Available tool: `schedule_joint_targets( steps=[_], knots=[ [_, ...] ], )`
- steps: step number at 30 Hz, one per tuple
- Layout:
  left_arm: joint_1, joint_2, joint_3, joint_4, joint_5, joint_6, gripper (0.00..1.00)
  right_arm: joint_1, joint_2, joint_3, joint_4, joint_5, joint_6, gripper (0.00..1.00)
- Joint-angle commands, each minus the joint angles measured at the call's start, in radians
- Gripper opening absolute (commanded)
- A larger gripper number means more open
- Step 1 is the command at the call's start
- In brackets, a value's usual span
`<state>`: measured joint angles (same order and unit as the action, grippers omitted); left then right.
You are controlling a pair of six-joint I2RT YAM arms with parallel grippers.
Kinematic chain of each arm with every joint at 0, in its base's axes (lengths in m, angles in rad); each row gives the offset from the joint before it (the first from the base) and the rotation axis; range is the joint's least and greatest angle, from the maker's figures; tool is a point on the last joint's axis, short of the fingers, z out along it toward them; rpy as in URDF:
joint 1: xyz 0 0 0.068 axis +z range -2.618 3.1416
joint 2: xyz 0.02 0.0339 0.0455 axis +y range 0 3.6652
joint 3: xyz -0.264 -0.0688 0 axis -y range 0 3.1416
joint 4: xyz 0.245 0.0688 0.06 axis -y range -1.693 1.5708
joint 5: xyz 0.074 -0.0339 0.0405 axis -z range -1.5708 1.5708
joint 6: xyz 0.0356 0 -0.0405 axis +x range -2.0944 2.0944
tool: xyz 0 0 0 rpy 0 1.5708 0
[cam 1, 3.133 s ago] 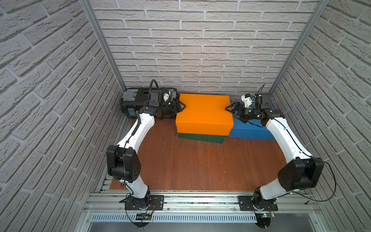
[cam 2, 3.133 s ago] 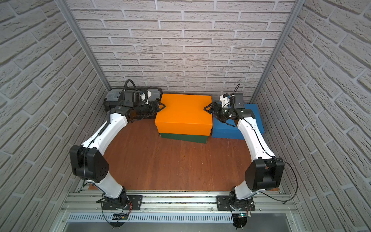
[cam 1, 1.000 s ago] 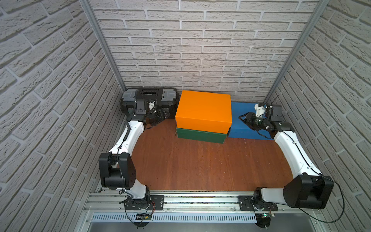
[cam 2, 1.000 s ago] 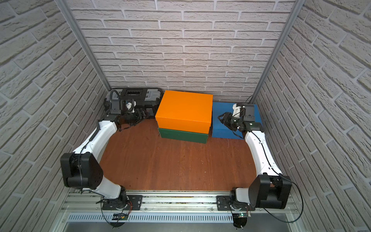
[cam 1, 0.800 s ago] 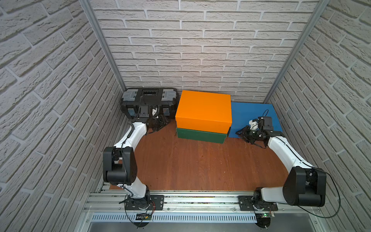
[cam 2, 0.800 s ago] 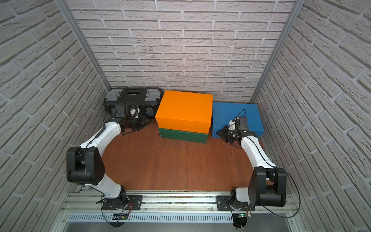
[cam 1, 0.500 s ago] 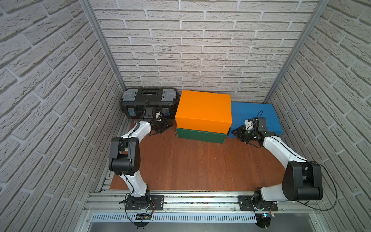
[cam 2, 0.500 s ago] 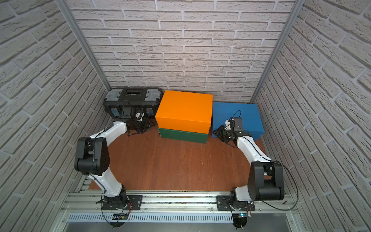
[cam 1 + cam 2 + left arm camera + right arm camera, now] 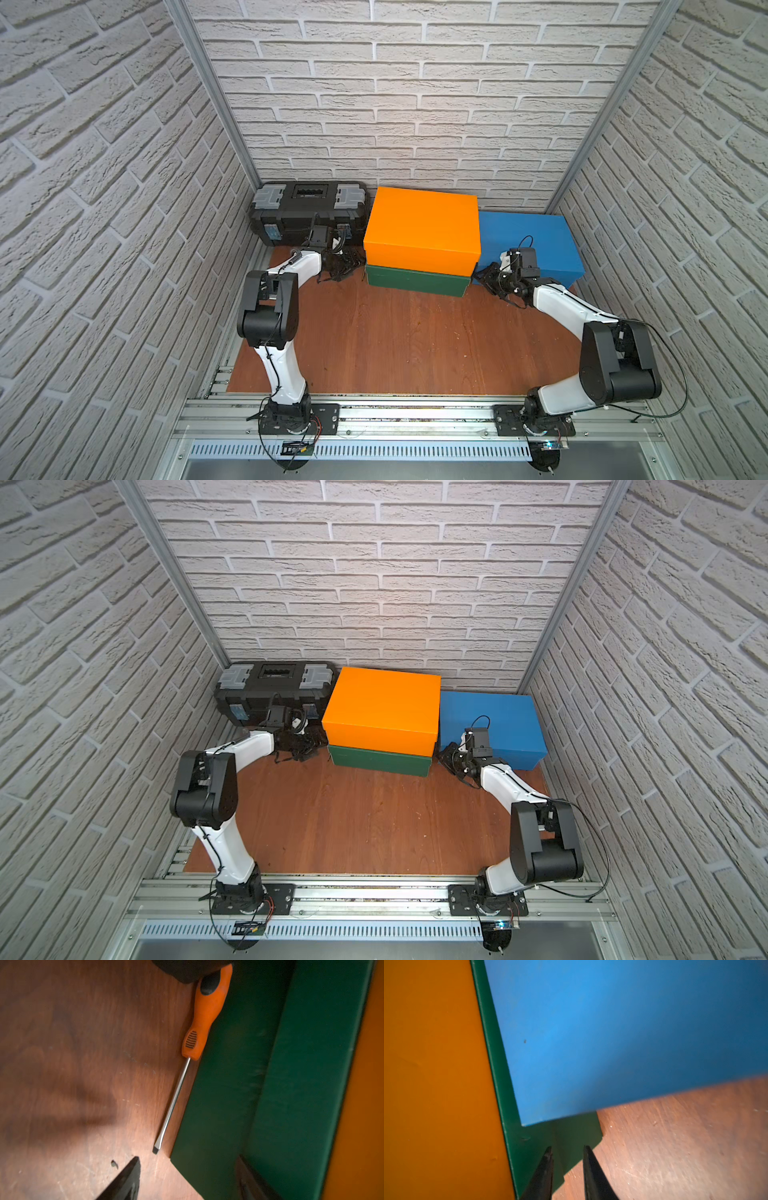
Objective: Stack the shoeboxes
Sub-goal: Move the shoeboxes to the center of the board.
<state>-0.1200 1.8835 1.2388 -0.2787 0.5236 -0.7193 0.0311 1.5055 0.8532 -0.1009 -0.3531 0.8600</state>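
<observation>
Stack [image 9: 380,739] at far centre: orange box [image 9: 422,226] on top of green box [image 9: 415,280]. Blue box [image 9: 528,241] on wooden floor [image 9: 395,340] just right of them, close against green box. Left gripper [image 9: 187,1159] low at green box's left end, jaws wide apart, empty. Right gripper [image 9: 566,1149] at green box's near right corner, beside blue box; jaws a narrow gap apart, nothing clamped. Screwdriver [image 9: 199,1022] flat on floor along green box's left side. Black toolbox [image 9: 309,203] far left.
</observation>
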Motion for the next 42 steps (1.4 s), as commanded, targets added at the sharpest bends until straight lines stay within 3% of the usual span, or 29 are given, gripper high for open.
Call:
schedule_joint_targets(
  steps=[1, 16, 28, 42],
  knots=[
    [-0.016, 0.014, 0.007, 0.061, 0.057, 0.001, 0.79, 0.027, 0.031, -0.014, 0.115, -0.005, 0.04, 0.29],
    [-0.04, -0.075, -0.133, 0.128, 0.155, 0.02, 0.85, 0.067, 0.097, -0.009, 0.171, -0.116, 0.025, 0.35],
    [-0.06, -0.186, -0.248, 0.133, 0.13, 0.023, 0.86, 0.129, 0.113, -0.02, 0.155, -0.175, -0.012, 0.36],
    [-0.034, -0.362, -0.43, 0.129, 0.075, 0.005, 0.87, 0.167, 0.006, -0.123, 0.096, -0.123, -0.031, 0.38]
  ],
)
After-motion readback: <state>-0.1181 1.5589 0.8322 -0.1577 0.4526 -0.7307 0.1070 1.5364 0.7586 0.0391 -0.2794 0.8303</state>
